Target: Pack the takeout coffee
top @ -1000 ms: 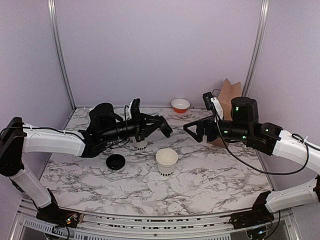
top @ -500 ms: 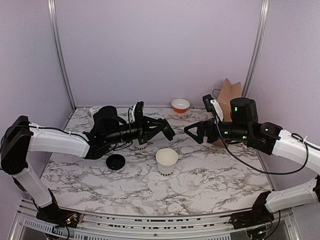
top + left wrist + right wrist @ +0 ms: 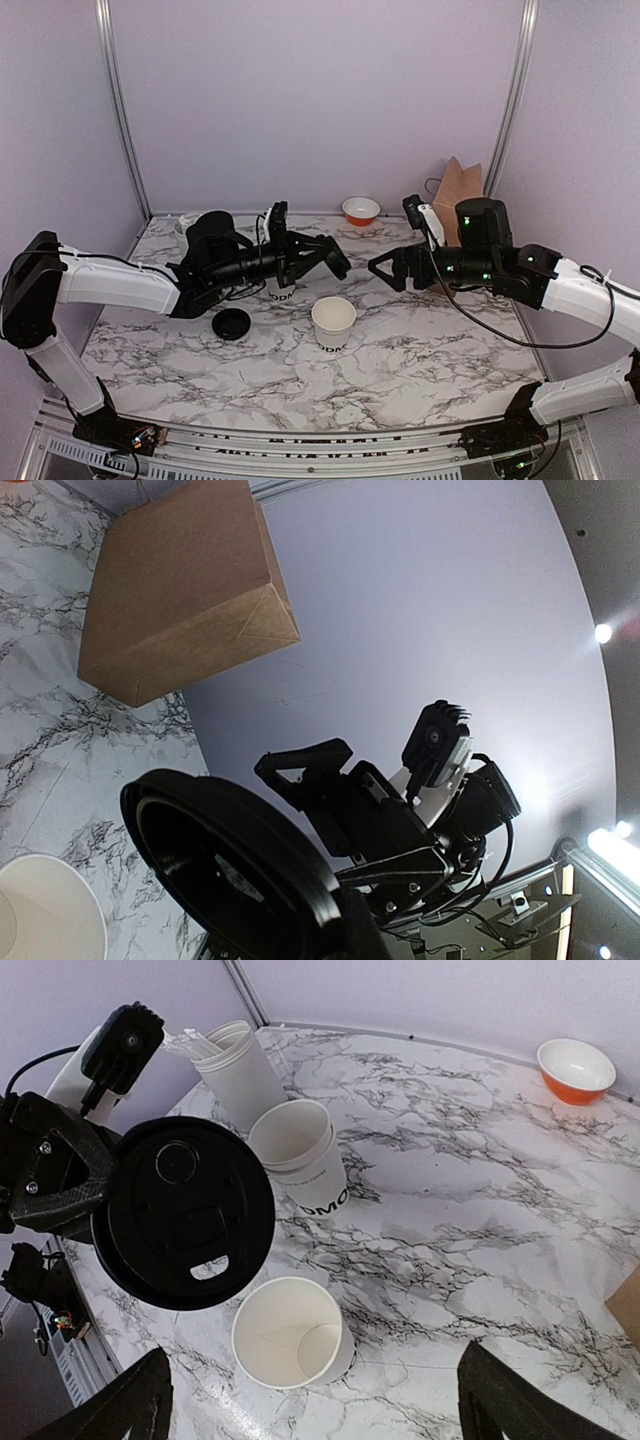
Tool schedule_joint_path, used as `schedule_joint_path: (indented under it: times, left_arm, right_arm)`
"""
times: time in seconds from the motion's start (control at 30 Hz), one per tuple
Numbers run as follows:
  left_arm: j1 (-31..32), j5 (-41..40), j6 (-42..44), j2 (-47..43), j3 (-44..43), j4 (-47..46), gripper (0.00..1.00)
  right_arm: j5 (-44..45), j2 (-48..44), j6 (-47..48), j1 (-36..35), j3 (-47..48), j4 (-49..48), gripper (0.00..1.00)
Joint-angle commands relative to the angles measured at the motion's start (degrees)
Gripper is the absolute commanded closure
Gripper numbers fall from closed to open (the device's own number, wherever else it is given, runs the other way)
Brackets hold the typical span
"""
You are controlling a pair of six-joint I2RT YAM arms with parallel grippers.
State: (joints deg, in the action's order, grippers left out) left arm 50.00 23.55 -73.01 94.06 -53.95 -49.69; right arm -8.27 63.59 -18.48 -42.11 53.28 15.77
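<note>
Above the table (image 3: 450, 350), left gripper (image 3: 325, 258): clamping black lid (image 3: 185, 1225) (held edgewise)
Right gripper (image 3: 385, 268): spread wide, empty
Cup (image 3: 333, 322): upright, lidless

The lid (image 3: 185, 1210) is black plastic with a soft sheen — the cup (image 3: 292, 1332) is plain white paper, matt. The table (image 3: 420, 350) has a smooth, marble-look top, faintly glossy. The bag (image 3: 185, 585) is brown paper — matt and creased.
</note>
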Motion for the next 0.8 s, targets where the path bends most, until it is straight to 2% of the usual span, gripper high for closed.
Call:
schedule_joint_path:
  times: [0.0, 0.47, 0.77]
  left_arm:
    - [0.4, 0.8, 0.0, 0.6, -1.7, -3.0, 1.00]
    - [1.9, 1.1, -2.5, 3.7, -0.1, -9.6, 1.00]
    - [3.3, 1.8, -4.2, 9.8, 0.9, -16.8, 1.00]
  right_arm:
    - [0.6, 0.1, -1.7, 0.5, 2.1, 1.2, 0.04]
    - [-2.4, 1.5, -7.2, 0.9, -0.1, -0.6, 0.05]
    - [0.8, 3.7, -9.7, 2.9, -0.9, 0.6, 0.05]
